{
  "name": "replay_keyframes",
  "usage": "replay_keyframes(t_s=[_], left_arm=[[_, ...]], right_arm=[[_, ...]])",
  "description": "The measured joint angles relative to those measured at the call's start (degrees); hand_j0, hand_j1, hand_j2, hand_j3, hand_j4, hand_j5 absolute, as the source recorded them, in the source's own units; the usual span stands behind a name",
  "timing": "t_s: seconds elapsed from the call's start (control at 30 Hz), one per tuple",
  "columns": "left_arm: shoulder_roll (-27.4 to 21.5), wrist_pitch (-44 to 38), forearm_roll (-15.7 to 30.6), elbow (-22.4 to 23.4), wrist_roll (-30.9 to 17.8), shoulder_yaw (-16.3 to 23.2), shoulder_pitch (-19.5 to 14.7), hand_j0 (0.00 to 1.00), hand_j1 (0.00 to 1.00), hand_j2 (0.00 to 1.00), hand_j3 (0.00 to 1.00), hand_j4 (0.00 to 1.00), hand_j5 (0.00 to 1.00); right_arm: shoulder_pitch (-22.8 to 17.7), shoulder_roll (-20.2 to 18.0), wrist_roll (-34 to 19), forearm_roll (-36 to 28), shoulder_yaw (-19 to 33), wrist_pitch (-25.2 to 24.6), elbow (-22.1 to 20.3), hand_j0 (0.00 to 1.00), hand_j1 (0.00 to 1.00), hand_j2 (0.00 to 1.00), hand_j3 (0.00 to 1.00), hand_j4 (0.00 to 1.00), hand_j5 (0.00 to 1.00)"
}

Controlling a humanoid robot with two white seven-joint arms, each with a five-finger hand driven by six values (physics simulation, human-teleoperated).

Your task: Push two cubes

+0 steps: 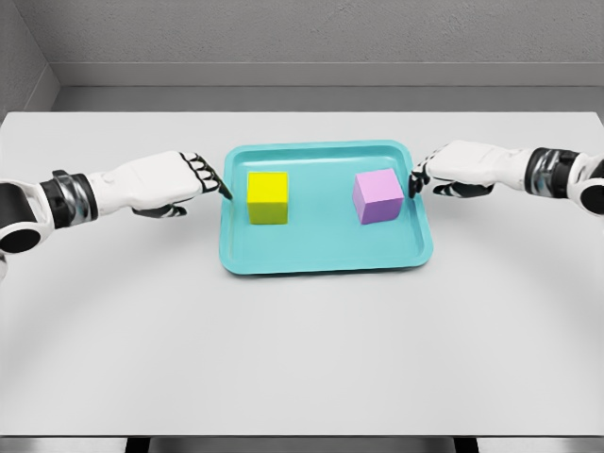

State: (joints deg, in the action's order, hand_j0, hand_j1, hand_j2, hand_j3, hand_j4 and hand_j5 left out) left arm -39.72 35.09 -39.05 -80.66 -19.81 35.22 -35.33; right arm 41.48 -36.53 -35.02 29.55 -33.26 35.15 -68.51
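Left hand [175,181], at the left rim of the tray [326,257], fingers extended and loosely together, grasping nothing; the dark fingertips [219,186] reach the tray's left edge, level with the yellow cube [268,197]. Right hand [453,170], at the tray's right rim, is likewise relaxed and holds nothing, its fingertips [415,181] over the right edge, just beside the pink cube [378,196]. Whether either hand touches the rim cannot be told from this view.

Yellow cube: left half of the tray, upright, resting flat on the tray floor, close to the left wall but apart from it. Pink cube: right half of the tray, slightly turned, close to the right wall. The two cubes sit roughly level with each other in the tray's rear portion, well apart, with bare tray floor between them and in front of them.

Tray: shallow, turquoise, rectangular with rounded corners, lying flat near the middle of the white tabletop [302,368].

Both white arms enter from the sides of the view, the left from the left edge, the right from the right edge, forearms held low over the tabletop. A grey wall [302,38] stands behind the tabletop.
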Motion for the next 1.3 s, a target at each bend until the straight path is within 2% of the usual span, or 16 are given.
replay_keyframes(t_s=[0.67, 1.0, 1.3], left_arm=[[2.4, 0.0, -0.3, 3.8, -1.0, 0.3, -1.1, 0.79, 0.79, 0.79, 0.79, 0.79, 0.79], [5.0, 0.0, -0.4, 4.3, -2.9, 0.3, -1.2, 0.79, 0.79, 0.79, 0.79, 0.79, 0.79], [6.2, 0.0, -0.5, 4.6, -3.5, 0.3, -1.3, 0.79, 0.79, 0.79, 0.79, 0.79, 0.79]], right_arm=[[0.2, 3.8, 0.2, 1.2, -0.1, -2.4, 0.9, 0.55, 0.55, 0.55, 0.55, 0.55, 0.55], [0.0, 2.7, 0.1, -0.1, -0.3, -0.6, -3.0, 0.55, 0.55, 0.55, 0.55, 0.55, 0.55], [-0.3, 1.1, 0.0, 0.0, -0.4, 0.0, -0.7, 0.55, 0.55, 0.55, 0.55, 0.55, 0.55]])
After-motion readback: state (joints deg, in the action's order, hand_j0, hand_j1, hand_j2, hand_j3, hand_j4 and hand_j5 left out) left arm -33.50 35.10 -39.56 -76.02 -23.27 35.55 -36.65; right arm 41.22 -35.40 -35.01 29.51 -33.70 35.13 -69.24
